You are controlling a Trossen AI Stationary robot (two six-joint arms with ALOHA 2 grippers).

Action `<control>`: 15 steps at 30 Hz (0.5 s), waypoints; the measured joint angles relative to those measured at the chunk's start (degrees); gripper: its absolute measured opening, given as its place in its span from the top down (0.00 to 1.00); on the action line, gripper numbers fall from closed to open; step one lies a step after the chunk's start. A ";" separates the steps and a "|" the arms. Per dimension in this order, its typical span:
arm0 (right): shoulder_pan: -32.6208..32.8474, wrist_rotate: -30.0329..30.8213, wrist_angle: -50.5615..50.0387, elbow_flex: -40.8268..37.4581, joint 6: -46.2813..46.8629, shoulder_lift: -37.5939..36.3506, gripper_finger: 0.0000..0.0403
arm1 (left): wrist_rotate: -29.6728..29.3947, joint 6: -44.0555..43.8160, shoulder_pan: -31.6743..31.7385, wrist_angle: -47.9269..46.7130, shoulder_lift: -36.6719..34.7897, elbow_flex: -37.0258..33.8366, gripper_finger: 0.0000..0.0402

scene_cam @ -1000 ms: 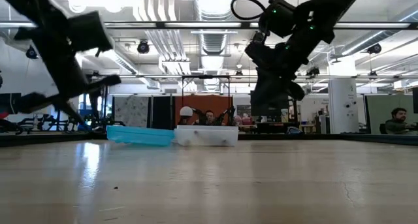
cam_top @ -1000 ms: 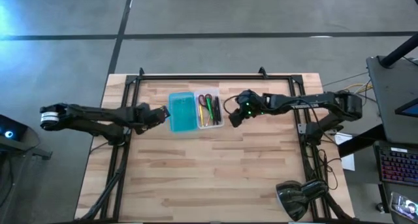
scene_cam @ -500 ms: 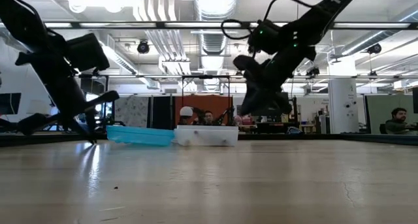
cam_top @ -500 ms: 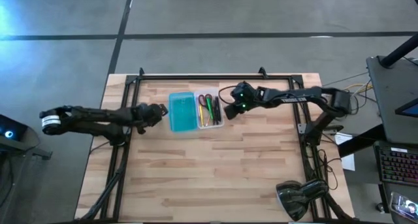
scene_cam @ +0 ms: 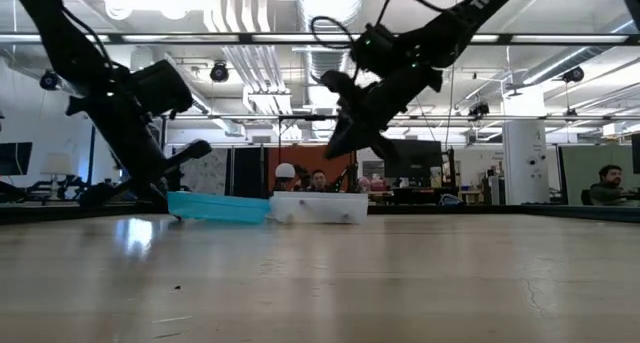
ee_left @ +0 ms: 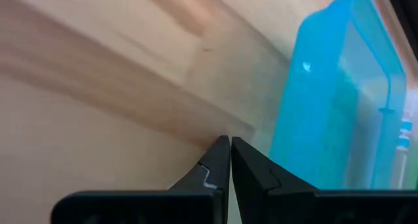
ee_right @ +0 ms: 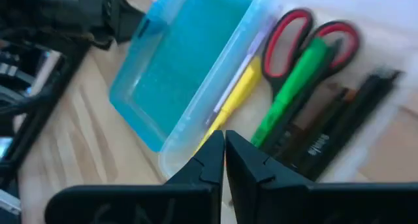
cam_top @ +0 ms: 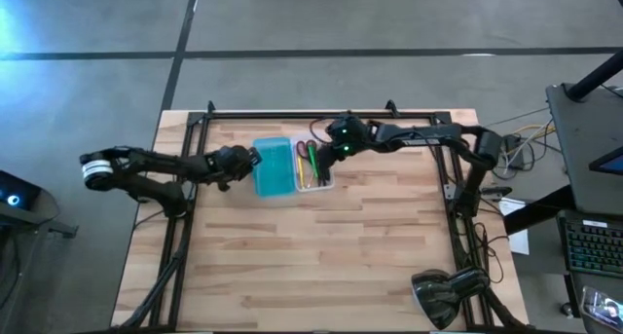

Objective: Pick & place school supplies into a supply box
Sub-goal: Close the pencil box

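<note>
The supply box lies open on the table: teal lid half (cam_top: 273,167) on the left, clear tray half (cam_top: 313,166) on the right. The tray holds red-handled scissors (ee_right: 307,34), a green pen (ee_right: 290,96), a yellow pen (ee_right: 235,96) and dark pens (ee_right: 339,123). My left gripper (ee_left: 230,140) is shut and low, just off the lid's (ee_left: 339,100) left edge, with a strip of table between them. My right gripper (ee_right: 224,134) is shut and hangs above the tray, over the dark pens, and stands raised in the low view (scene_cam: 338,143).
The box sits in the far middle of the wooden table (cam_top: 311,256), close to the black frame rail (cam_top: 311,115) along the far edge. The near half of the table lies bare. People sit in the room behind (scene_cam: 605,183).
My left gripper has moved right and down, ending low beside the teal lid's left edge. My right gripper has swung left and toward the far edge, from beside the tray to over it, and tipped more steeply. The box and its contents have shifted slightly to the right.
</note>
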 joint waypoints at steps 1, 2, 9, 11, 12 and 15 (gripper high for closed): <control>0.24 -0.08 -1.20 1.00 -0.10 1.24 0.98 | 0.02 0.51 0.02 0.54 0.80 0.72 1.00; 0.34 -0.14 -2.36 1.92 -0.62 2.30 0.98 | -0.03 1.18 0.02 0.90 1.39 1.48 1.00; 0.44 2.82 -7.18 3.76 -3.30 5.74 0.98 | 1.14 5.74 0.09 0.96 1.44 5.65 1.00; 0.44 3.68 -7.33 3.10 -3.68 5.60 0.98 | 0.76 6.20 0.17 1.14 0.73 6.36 1.00; 0.48 4.29 -7.43 2.73 -3.83 5.54 0.98 | 0.61 6.54 0.17 1.52 0.59 6.73 1.00; 0.58 5.13 -8.41 2.06 -4.15 5.39 0.98 | 0.48 8.02 0.40 4.28 0.54 8.43 1.00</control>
